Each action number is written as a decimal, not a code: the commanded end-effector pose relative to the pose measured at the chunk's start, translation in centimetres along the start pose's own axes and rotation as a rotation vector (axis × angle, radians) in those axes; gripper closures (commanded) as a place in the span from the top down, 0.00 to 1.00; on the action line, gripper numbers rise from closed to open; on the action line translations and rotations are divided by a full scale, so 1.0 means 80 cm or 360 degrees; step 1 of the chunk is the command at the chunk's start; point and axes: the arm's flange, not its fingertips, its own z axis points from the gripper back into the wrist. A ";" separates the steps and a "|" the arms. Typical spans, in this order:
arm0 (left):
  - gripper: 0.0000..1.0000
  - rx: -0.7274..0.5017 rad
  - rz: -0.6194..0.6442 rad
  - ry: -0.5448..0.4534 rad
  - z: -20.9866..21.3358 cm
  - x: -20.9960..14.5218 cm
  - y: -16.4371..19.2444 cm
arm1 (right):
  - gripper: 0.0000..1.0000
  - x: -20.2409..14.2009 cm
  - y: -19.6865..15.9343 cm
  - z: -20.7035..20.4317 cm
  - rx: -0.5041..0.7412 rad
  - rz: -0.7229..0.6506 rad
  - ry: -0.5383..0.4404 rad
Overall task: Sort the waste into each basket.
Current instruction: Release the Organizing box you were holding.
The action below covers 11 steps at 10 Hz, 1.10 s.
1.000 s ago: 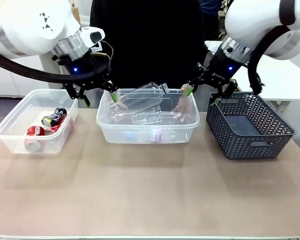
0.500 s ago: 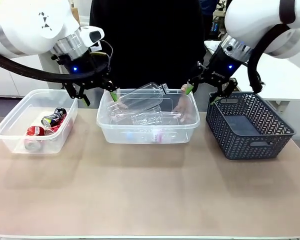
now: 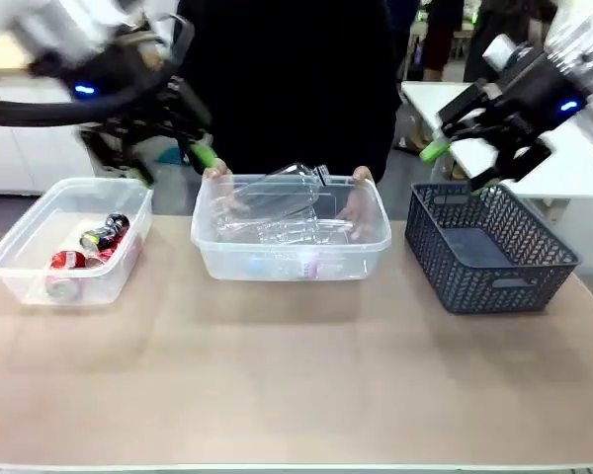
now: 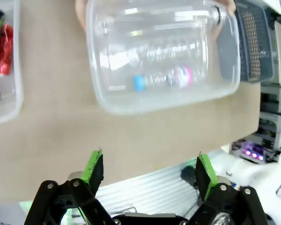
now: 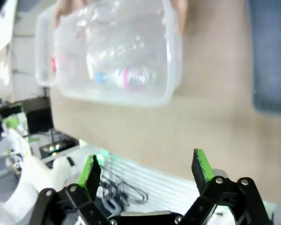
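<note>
The left see-through basket (image 3: 20, 249) holds red and black cans (image 3: 91, 245). Clear bottles (image 3: 277, 205) lie in the middle basket (image 3: 292, 254), and a person's hands (image 3: 215, 176) grip its two far corners. My left gripper (image 3: 171, 163) hangs open and motion-blurred above the gap between the two baskets. Over the far left corner of the grey lattice basket, my right gripper (image 3: 465, 166) is open too. From the left wrist, my open left gripper (image 4: 149, 168) looks down on the bottle basket (image 4: 91, 56), a blue-capped bottle (image 4: 159, 80) and cans (image 4: 2, 42). My open right gripper (image 5: 146, 168) is above the grey basket's far left corner.
A dark grey lattice-walled basket (image 3: 489, 247) stands at the right of the table, seemingly with nothing in it. The tan tabletop (image 3: 296, 375) in front of the three containers is bare. The person stands close behind the middle basket.
Both arms have swung up and outward from the middle basket's far corners, the left to the left, the right to the right. The person's hands now show at those corners.
</note>
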 end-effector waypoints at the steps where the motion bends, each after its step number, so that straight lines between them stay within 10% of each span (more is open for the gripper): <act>1: 1.00 0.0007 -0.0011 -0.0049 0.027 -0.085 0.044 | 1.00 -0.084 -0.047 0.050 0.0091 0.0039 -0.0084; 4: 1.00 -0.0261 0.0073 -0.0035 0.039 -0.122 0.104 | 1.00 -0.125 -0.105 0.076 0.0312 -0.0146 -0.0230; 5: 1.00 -0.0023 -0.0001 -0.0034 0.037 -0.120 0.055 | 1.00 -0.120 -0.063 0.075 0.0109 -0.0041 -0.0167; 11: 1.00 -0.0023 -0.0001 -0.0034 0.037 -0.120 0.055 | 1.00 -0.120 -0.063 0.075 0.0109 -0.0041 -0.0167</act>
